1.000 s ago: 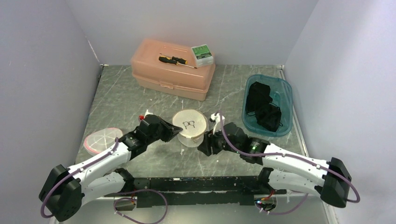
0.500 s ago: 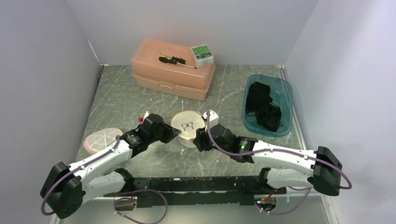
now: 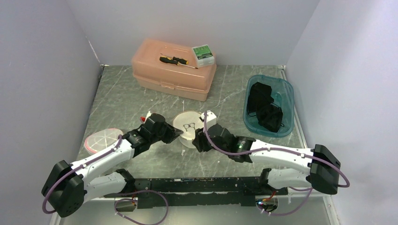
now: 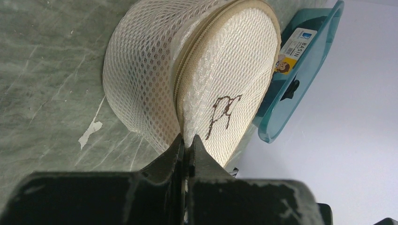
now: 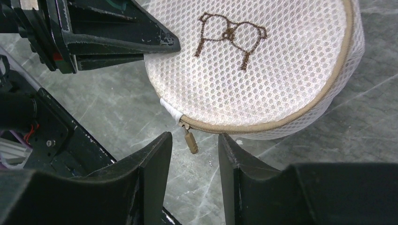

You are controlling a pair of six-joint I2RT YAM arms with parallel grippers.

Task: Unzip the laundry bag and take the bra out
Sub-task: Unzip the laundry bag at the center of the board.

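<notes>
The round white mesh laundry bag (image 3: 188, 125) with a brown bra emblem stands on the table between my grippers. It is zipped shut, and the bra inside is hidden. My left gripper (image 3: 177, 134) is shut on the bag's mesh lid edge (image 4: 190, 136) beside the tan zipper band. My right gripper (image 5: 195, 143) is open, its jaws on either side of the tan zipper pull (image 5: 190, 141), which hangs from the closed zipper (image 5: 281, 123) without touching them. The left gripper's fingers (image 5: 141, 44) show pinching the bag's left rim.
A pink toolbox (image 3: 173, 70) with a screwdriver (image 3: 176, 60) and a green box (image 3: 202, 54) stands at the back. A teal basin (image 3: 286, 101) holding dark items is at the right. A pink-rimmed lid (image 3: 101, 139) lies at the left.
My right gripper has moved left and in toward the bag, ending with its jaws around the zipper pull. The left gripper has kept its hold on the bag, shifting slightly.
</notes>
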